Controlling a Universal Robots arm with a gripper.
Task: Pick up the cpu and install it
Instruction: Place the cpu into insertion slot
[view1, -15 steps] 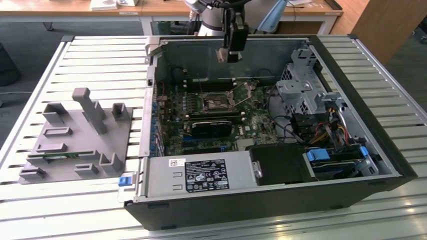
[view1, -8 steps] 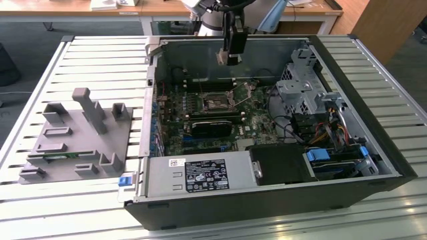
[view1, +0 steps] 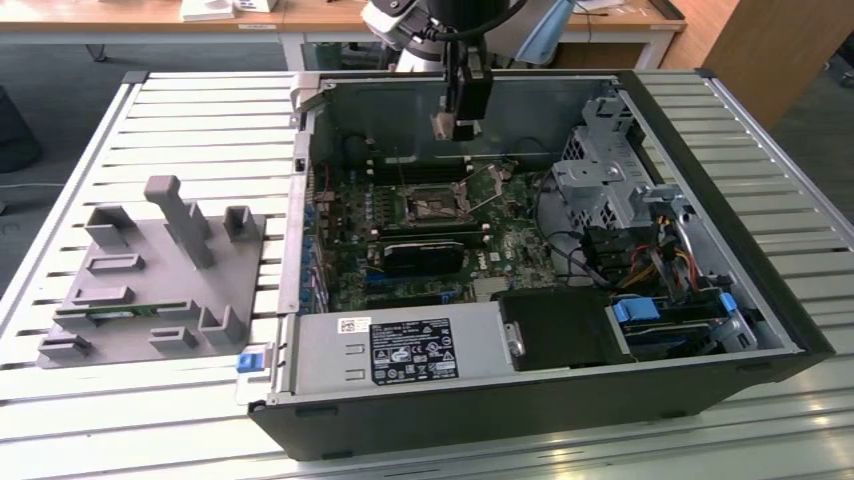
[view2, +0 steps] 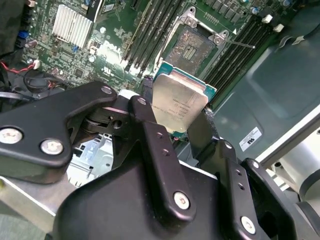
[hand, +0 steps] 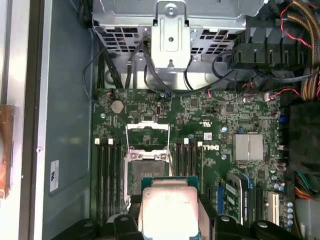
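My gripper (view1: 459, 126) hangs inside the open computer case (view1: 747, 300), above the motherboard (view1: 400, 240), and is shut on the cpu. The cpu (view2: 178, 102) is a small flat square chip with a silvery top and a green rim, pinched by its edges between the two black fingers (view2: 146, 127). In the first wrist view the cpu (hand: 167, 207) sits just short of the open socket (hand: 145, 172), whose metal retention frame is flipped up. The socket (view2: 192, 46) lies bare between the rows of memory slots, below and beyond the chip. The socket (view1: 434, 207) shows under the gripper in the exterior view.
A grey slotted fixture (view1: 147, 270) lies on the slatted table at the exterior view's left. Inside the case are a black heatsink-like block (view1: 424, 255), a power supply (view1: 400, 350), a metal drive cage (view1: 601, 180) and bundled cables (view1: 654, 265).
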